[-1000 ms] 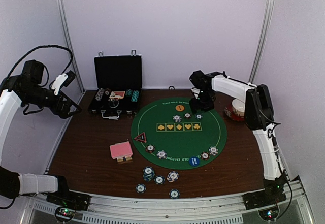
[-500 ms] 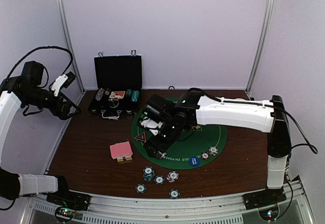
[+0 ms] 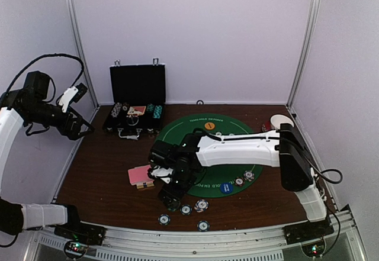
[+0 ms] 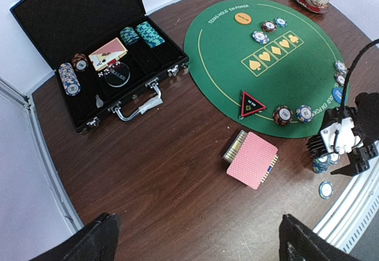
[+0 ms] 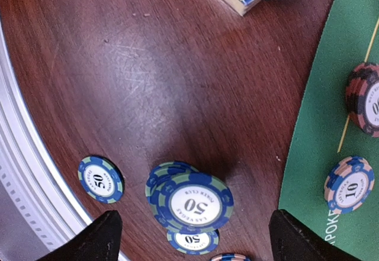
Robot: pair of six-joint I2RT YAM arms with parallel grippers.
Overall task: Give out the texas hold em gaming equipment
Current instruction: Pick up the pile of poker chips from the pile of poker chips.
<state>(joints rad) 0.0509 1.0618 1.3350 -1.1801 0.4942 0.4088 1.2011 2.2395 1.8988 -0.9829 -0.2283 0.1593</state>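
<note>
My right gripper hangs open over a stack of blue-green "50" poker chips on the bare wood, one finger on each side and neither touching it. Single chips lie beside the stack and just under it. On the green mat's near edge sit a red-black chip stack and a pink-blue "10" chip. The pink-backed card deck lies left of the mat, by the red-edged triangle. An orange disc and a blue disc rest on the mat. My left gripper is open, high at the left.
The black hinged case stands open at the back left with chips and cards inside. A red-and-white bowl sits at the back right. Loose chips lie near the table's front rail. My right arm stretches across the mat.
My right arm swung from the mat's far side across to the front left and now hangs over the blue chip stack, jaws wider. The left arm stayed put.
</note>
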